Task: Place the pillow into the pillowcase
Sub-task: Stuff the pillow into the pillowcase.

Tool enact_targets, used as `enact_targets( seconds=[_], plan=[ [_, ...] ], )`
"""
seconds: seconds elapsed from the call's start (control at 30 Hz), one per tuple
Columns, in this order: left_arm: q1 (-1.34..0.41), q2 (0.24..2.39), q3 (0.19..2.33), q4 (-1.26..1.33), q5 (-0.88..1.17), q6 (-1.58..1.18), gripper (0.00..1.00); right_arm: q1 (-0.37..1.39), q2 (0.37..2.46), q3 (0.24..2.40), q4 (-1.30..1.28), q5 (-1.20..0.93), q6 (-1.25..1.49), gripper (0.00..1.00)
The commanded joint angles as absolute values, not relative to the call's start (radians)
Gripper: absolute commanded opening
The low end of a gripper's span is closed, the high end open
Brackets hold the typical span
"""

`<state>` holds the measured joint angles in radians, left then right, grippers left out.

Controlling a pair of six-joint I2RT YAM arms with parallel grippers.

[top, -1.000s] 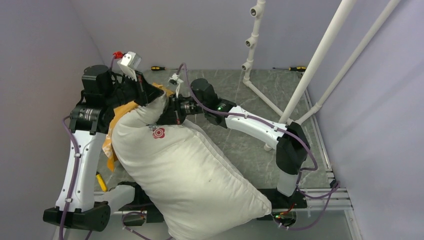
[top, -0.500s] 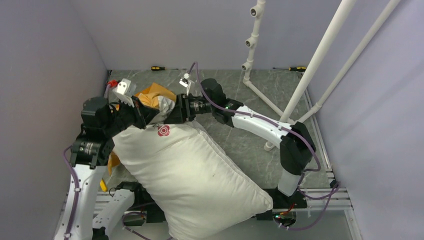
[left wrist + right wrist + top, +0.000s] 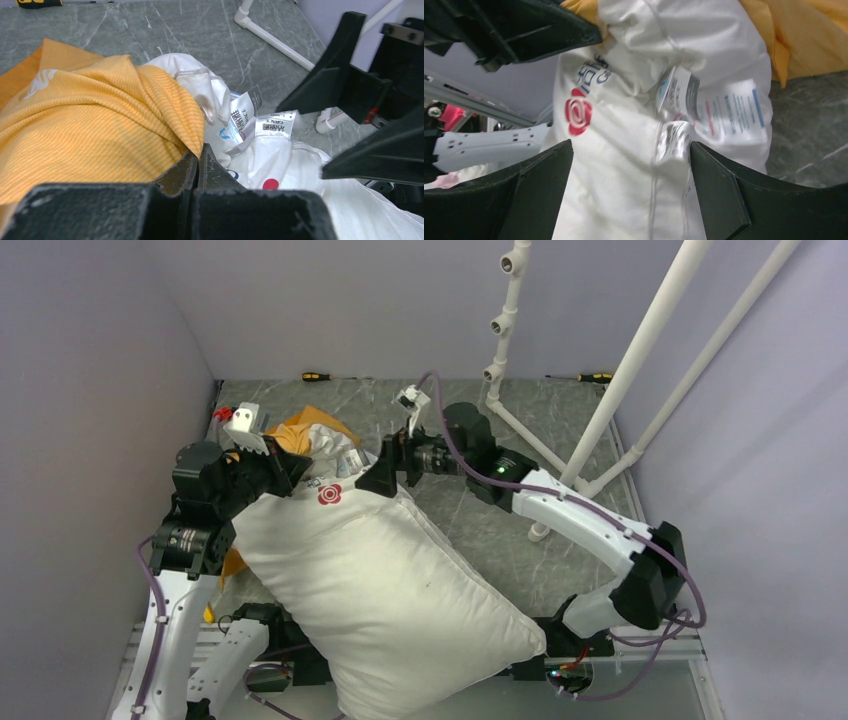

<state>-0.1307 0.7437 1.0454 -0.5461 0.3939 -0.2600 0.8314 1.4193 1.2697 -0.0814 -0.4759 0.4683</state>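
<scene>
Orange cloth, the pillowcase, sits bunched up by the far left corner of the table. Our left gripper pinches its edge tight, with that arm bent up high. We think most of the job is left. The tip of the big white pillow touches the orange edge, and we cannot tell if it is inside. The rest slants down to the table's near edge. Our right gripper has its fingers wide apart and holds nothing. That arm reaches out toward the tags.
</scene>
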Motion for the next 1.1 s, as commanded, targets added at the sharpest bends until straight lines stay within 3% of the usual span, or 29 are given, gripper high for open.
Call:
enact_targets(
  seconds=[0.0, 0.27, 0.47, 0.6, 0.67, 0.8, 1.07],
  plan=[
    [-0.141, 0.738, 1.078, -0.572, 0.434, -0.281, 0.0, 0.84, 1.532, 1.388, -0.009, -0.503, 0.38, 0.89],
    [-0.141, 0.73, 1.09, -0.594, 0.427, -0.278, 0.0, 0.867, 1.693, 1.586, 0.05, -0.493, 0.362, 0.74],
    [-0.141, 0.738, 1.108, -0.608, 0.418, -0.273, 0.0, 0.875, 1.682, 1.539, 0.164, -0.499, 0.38, 0.79],
    [-0.141, 0.761, 1.128, -0.613, 0.434, -0.269, 0.0, 0.889, 1.695, 1.515, 0.243, -0.553, 0.405, 0.76],
    [-0.141, 0.774, 1.142, -0.62, 0.443, -0.263, 0.0, 0.893, 1.731, 1.541, 0.255, -0.598, 0.427, 0.65],
    [-0.142, 0.788, 1.164, -0.618, 0.436, -0.251, 0.0, 0.902, 1.808, 1.583, 0.265, -0.63, 0.482, 0.03],
    [-0.142, 0.862, 1.353, -0.658, 0.344, -0.21, 0.0, 0.927, 1.799, 1.545, 0.256, -0.665, 0.505, 0.0]
  ],
)
